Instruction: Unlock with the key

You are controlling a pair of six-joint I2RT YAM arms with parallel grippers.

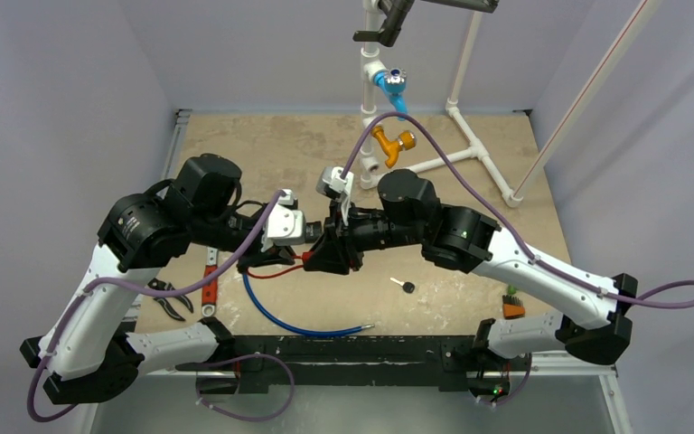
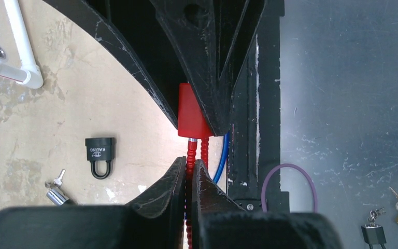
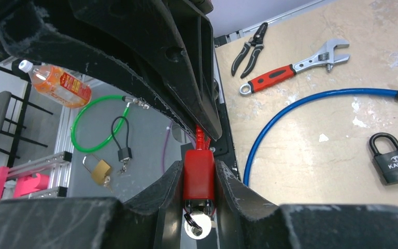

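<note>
The two grippers meet nose to nose above the table's middle. My left gripper (image 2: 189, 162) is shut on the ribbed red cable (image 2: 190, 150) of a red cable lock (image 2: 192, 111). My right gripper (image 3: 198, 165) is shut on the lock's red body (image 3: 198, 179). A silver key (image 3: 198, 225) with a small black ring sits in the body's end, behind the right fingertips. From above, the left gripper (image 1: 312, 244) and right gripper (image 1: 336, 249) hide the lock body; a loop of the red cable (image 1: 280, 269) hangs below them.
A black padlock (image 2: 100, 153) and a loose black-headed key (image 1: 404, 286) lie on the table. A blue cable (image 1: 298, 321), a red-handled wrench (image 1: 210, 285) and pliers (image 1: 170, 298) lie near the front left. A white pipe frame with taps (image 1: 389, 90) stands at the back.
</note>
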